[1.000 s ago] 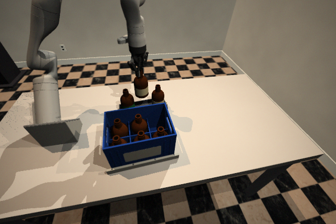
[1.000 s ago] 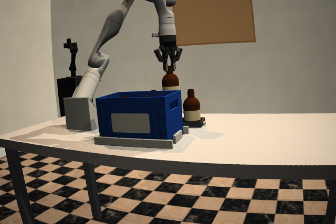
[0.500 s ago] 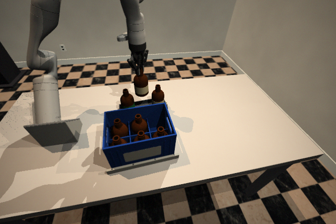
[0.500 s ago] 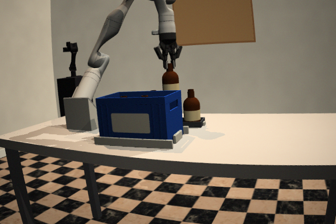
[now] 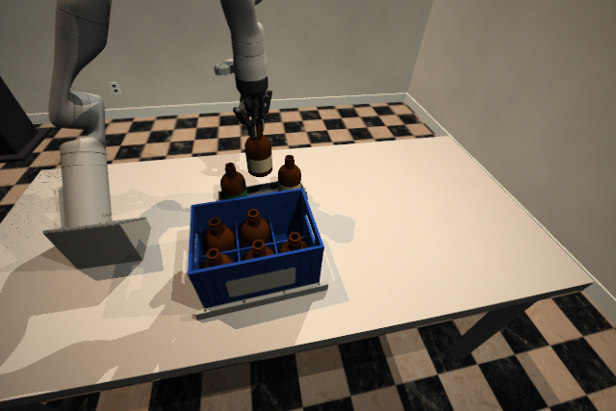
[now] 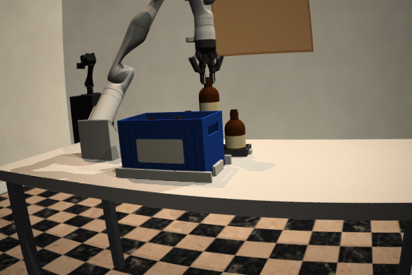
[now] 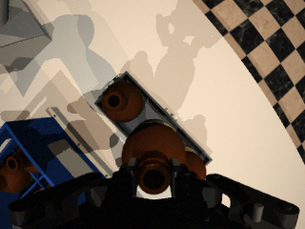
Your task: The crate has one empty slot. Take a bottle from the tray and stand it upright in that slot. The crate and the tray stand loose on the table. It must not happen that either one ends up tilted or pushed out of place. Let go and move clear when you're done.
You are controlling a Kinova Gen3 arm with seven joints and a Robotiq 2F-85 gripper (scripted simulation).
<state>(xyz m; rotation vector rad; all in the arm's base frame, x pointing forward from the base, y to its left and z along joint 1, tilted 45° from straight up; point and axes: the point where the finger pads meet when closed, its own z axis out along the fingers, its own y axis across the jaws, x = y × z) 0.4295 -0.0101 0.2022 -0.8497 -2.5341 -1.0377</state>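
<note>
We see our arm rising from its grey base at the table's back left, climbing steeply, folding over at the elbow and dropping its last link straight down. The gripper points vertically at the table, its fingers clamped on the neck of a brown bottle with a cream label. That bottle hangs upright in the air, its bottom lifted out of the dark tray and its body showing above the rim of the blue crate in the exterior view.

In the top view we find the held bottle between and above two bottles left on the tray: one with a green band and one with a pale label. The tray sits just behind the crate. Five bottles stand in the crate; the back right slot is the vacant one.

From the wrist we look down on the gripped bottle's mouth, with the tray below and the crate's corner off to the left.
</note>
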